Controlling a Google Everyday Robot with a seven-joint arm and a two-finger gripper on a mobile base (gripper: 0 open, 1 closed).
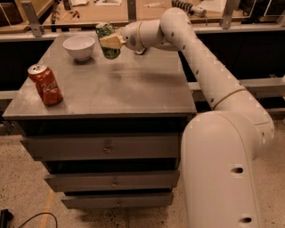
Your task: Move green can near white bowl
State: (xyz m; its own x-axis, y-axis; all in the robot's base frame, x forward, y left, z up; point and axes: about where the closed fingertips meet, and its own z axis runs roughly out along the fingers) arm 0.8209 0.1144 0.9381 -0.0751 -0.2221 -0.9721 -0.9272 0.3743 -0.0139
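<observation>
The green can (107, 40) has a green, white-mottled body and a silver top. My gripper (110, 41) is shut on the green can and holds it upright, a little above the grey tabletop (129, 89), at the back of the table. The white bowl (79, 46) stands on the table just left of the can, a short gap apart. My arm reaches in from the right across the table's back edge.
A red cola can (45, 84) stands near the table's front left corner. The table is a grey cabinet with drawers (104, 147) below. A workbench with tools (147, 6) runs behind it. My white base (222, 169) is at the front right.
</observation>
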